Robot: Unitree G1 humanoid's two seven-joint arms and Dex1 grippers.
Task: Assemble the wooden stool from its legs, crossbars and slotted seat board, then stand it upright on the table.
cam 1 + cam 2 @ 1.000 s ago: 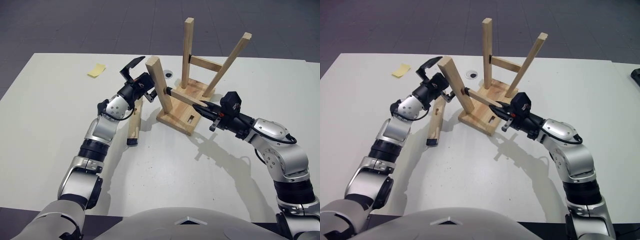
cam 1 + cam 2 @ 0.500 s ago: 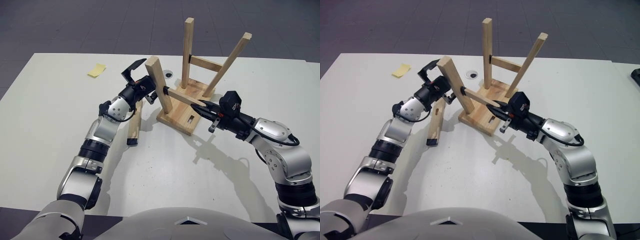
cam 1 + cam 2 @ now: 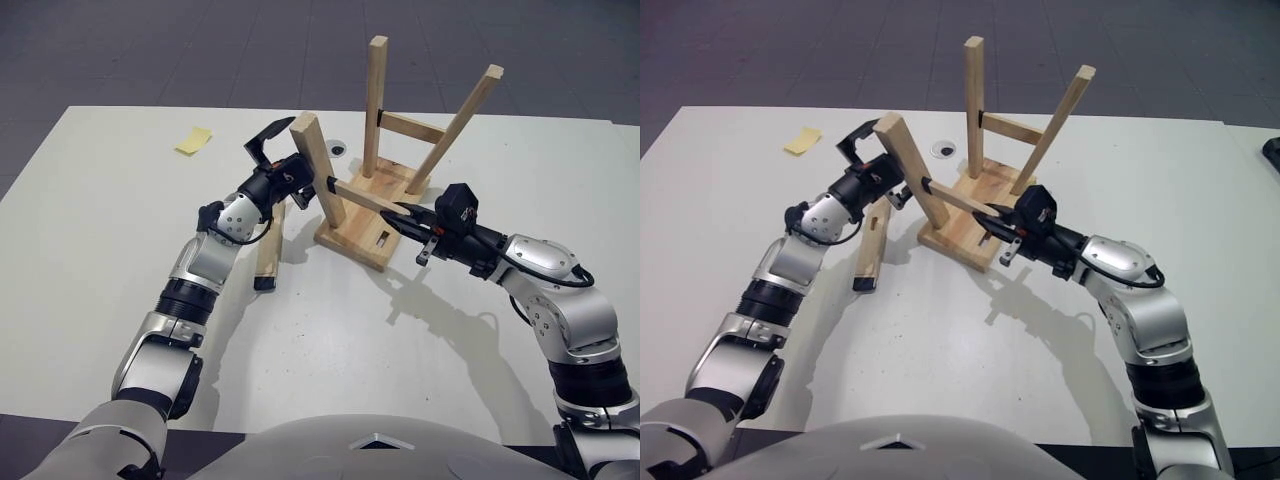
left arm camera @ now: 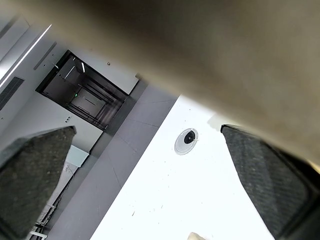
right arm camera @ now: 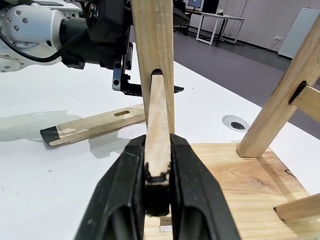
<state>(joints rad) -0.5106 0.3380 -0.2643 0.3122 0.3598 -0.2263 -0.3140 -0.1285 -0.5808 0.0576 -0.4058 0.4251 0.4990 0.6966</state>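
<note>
Seat board (image 3: pixel 362 238) sits flat near the bench's (image 3: pixel 110 240) far edge with two legs (image 3: pixel 375 100) upright. A crossbar (image 3: pixel 365 197) slots into the tilted third leg (image 3: pixel 318 168), and the fourth leg (image 3: pixel 268 250) lies loose.

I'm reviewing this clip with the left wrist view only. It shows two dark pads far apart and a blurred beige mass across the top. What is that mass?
Observer: It's a tilted pale wooden leg rising from the slotted wooden seat board. The left gripper is open beside it.
Operator: Is anything joined to it?
Observer: A thin wooden crossbar enters its slot, and the right gripper is shut on the other end.
Operator: Any parts left over?
Observer: One loose wooden leg lies flat on the white table.
</note>
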